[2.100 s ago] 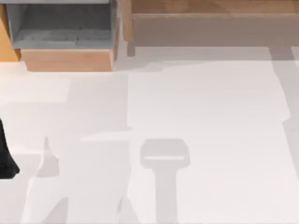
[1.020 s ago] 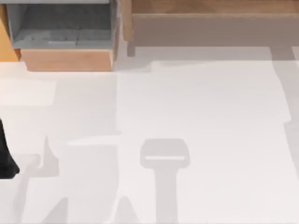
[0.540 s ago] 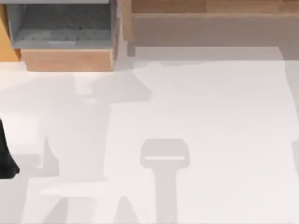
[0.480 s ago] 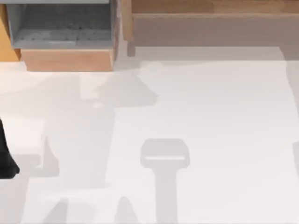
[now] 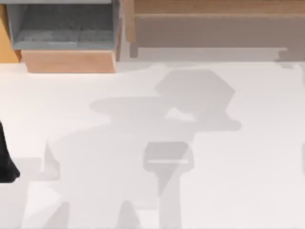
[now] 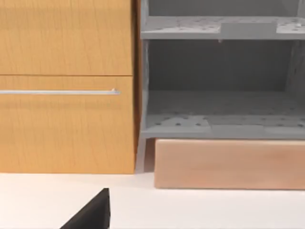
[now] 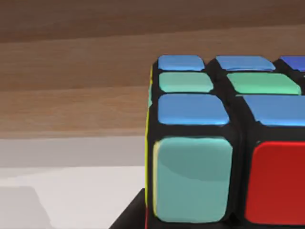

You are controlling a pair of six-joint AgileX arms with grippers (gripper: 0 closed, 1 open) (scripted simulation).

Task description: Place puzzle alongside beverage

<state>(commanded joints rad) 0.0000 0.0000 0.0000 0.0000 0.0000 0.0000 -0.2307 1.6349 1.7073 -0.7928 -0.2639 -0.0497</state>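
Close up in the right wrist view: puzzle (image 7: 200,143), a colour cube with blue and green tiles on top and pale teal and red on the near face, against a wood bench and white table. Dark part (image 7: 127,217) just under its lower corner. Cannot tell whether the right gripper is spread or pinching the puzzle.

On the table (image 5: 257,186) from above, a broad shadow (image 5: 190,100) now reaching from the centre toward 1 o'clock. Half a second ago it lay nearer 10 o'clock.

Left arm (image 5: 5,162) at the 9 o'clock edge, unchanged from before. Grey shelf (image 5: 62,28) at 11 o'clock and bench (image 5: 214,24) at 1 o'clock, as earlier. Facing that shelf (image 6: 219,95) and an orange cabinet (image 6: 66,119), a black wedge (image 6: 90,214) of the left gripper; spread or closed cannot be told.
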